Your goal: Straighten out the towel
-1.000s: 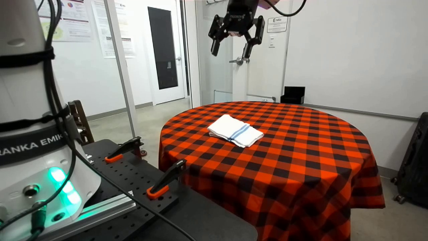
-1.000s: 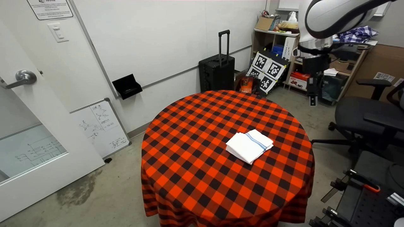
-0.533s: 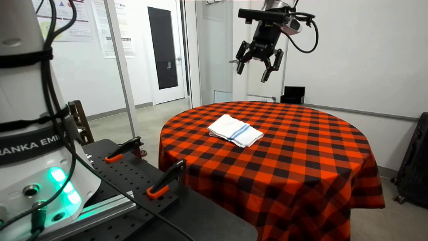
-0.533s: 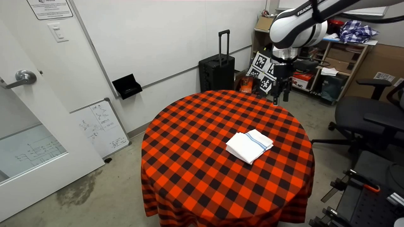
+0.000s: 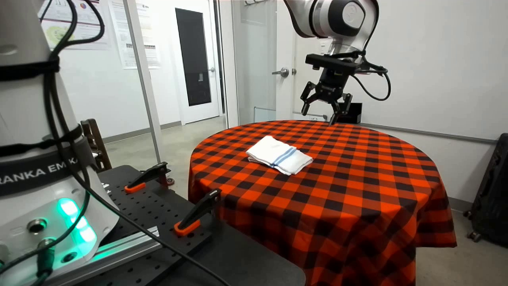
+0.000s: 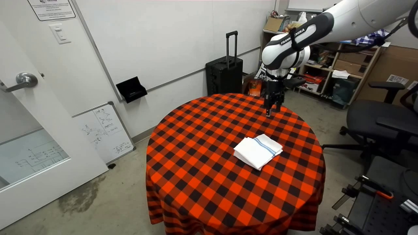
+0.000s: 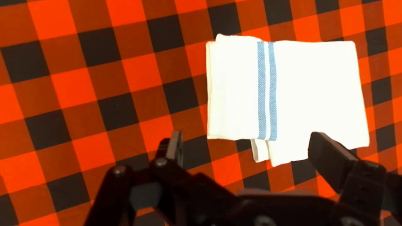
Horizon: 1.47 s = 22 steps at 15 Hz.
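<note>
On the red-and-black checked tablecloth (image 5: pixel 369 174), towel (image 7: pixel 317 84) lies folded in layers, two blue stripes (image 7: pixel 272 94) across its upper face; edges out of line, an under-layer (image 7: pixel 282 152) poking past the top one in the wrist view; gripper (image 5: pixel 318 118) hangs above the tablecloth, pointing downward, apart from the towel; fingers (image 7: pixel 329 160) spread wide; black suitcase (image 6: pixel 223 78) stands beyond the tablecloth in an exterior view.

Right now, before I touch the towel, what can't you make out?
Underside of the towel, every view: hidden by the folds on top.
Part of its lower edge, wrist view: behind the open jaws.
Scribbles on the small whiteboard, in an exterior view: too small to read.
The chair, in an exterior view: cut off by the picture's edge.
</note>
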Each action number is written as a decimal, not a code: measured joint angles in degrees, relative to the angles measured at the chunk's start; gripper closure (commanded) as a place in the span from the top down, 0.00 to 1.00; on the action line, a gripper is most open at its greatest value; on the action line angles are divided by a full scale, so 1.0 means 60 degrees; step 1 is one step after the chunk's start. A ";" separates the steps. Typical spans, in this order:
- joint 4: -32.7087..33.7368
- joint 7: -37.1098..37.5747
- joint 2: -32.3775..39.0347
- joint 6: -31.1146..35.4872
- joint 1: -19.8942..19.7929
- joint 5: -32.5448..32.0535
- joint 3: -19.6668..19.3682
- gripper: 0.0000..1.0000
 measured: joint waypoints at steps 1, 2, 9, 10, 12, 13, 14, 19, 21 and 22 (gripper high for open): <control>0.0317 0.0000 0.0312 0.0012 -0.0087 0.0000 0.0063 1.00; 0.0634 0.0000 0.0622 0.0023 -0.0181 0.0000 0.0121 1.00; 0.2276 0.0041 0.2447 0.0023 -0.0955 0.0277 0.0544 1.00; 0.2400 0.0050 0.2649 0.0006 -0.1047 0.0382 0.0611 1.00; 0.2588 0.0105 0.3006 -0.0055 -0.1185 0.0564 0.0757 1.00; 0.2662 0.0158 0.3162 -0.0117 -0.1228 0.0640 0.0824 1.00; 0.2735 0.0200 0.3297 -0.0194 -0.1254 0.0717 0.0879 1.00; 0.2997 0.0400 0.3656 -0.0599 -0.1271 0.0966 0.1043 1.00; 0.3002 0.0407 0.3679 -0.0710 -0.1271 0.1009 0.1086 1.00; 0.3003 0.0407 0.3699 -0.0756 -0.1271 0.1010 0.1104 0.99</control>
